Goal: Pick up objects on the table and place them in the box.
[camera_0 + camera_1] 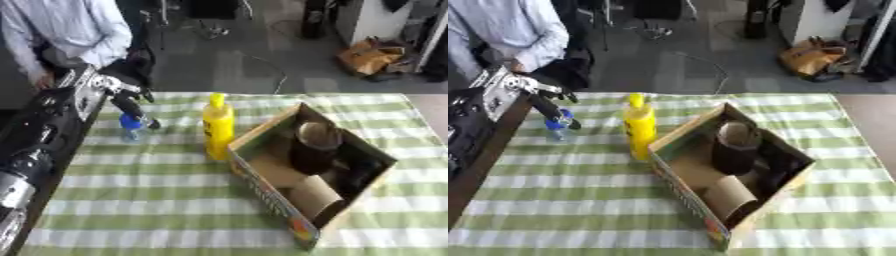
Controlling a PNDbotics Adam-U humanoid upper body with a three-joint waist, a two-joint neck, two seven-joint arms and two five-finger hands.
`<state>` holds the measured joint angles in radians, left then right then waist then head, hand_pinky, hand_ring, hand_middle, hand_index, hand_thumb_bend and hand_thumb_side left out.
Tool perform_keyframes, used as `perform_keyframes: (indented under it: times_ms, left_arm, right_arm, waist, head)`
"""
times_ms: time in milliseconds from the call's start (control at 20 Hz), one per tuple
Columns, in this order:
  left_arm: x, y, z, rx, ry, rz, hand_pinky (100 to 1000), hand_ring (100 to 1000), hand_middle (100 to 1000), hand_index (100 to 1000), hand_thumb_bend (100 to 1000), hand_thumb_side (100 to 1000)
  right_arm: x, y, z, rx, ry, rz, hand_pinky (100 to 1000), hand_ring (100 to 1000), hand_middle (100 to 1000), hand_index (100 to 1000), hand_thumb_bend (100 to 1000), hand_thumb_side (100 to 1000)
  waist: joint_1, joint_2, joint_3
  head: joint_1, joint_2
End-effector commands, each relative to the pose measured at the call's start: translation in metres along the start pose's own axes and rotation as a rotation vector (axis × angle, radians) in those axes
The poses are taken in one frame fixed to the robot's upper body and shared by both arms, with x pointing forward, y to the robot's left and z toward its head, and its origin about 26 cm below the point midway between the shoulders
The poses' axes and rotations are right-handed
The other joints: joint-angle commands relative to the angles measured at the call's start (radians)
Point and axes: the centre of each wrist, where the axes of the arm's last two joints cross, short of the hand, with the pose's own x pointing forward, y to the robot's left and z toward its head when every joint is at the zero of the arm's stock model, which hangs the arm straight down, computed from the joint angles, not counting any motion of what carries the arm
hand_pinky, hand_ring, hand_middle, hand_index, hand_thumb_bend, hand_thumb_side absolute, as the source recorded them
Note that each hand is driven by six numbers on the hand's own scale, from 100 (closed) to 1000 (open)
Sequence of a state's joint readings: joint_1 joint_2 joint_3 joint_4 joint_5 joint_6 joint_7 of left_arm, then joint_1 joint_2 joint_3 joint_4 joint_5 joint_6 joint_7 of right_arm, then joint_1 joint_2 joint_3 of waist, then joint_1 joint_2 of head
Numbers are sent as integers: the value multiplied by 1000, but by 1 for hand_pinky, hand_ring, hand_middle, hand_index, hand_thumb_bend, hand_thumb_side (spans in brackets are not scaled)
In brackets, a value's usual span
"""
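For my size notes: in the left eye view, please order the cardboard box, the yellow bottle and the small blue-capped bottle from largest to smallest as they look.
1. cardboard box, by far the largest.
2. yellow bottle, standing upright beside the box.
3. small blue-capped bottle, under the left hand, farther from the camera, so it may look somewhat smaller.

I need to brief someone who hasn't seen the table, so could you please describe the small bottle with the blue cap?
On the green-and-white striped tablecloth, look left of the cardboard box, past the tall yellow bottle. The small clear bottle stands near the table's left edge, right under the left hand. It is shorter than the yellow bottle and has a blue cap.
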<state>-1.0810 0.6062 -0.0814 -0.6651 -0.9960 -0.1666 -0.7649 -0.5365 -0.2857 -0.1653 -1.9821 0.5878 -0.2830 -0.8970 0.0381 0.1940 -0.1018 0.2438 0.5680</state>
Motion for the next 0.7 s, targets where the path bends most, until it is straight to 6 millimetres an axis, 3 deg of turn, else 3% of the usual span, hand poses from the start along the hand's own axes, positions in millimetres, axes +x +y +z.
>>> perform_keyframes:
  times_ms: [50,300,700]
  left_arm:
    - [-11,9,10,33,43,0,1000,1000,1000,1000,532,650]
    - [-14,6,9,20,75,-36,1000,1000,1000,1000,580,591]
    - [-18,4,10,34,76,-52,1000,1000,1000,1000,557,588]
  right_arm:
    - [5,3,-9,-26,-29,-30,825,823,663,578,100,1000]
    - [5,3,-10,-29,-28,-33,825,822,663,578,100,1000]
    - [6,4,-10,-34,-24,-34,824,821,661,572,100,1000]
  waist:
    - [-2,-10,-3]
    - [-4,-4,-8]
    - [-9,4,-13]
  head:
    - [6,-15]
    - [7,-23]
    - [10,-32]
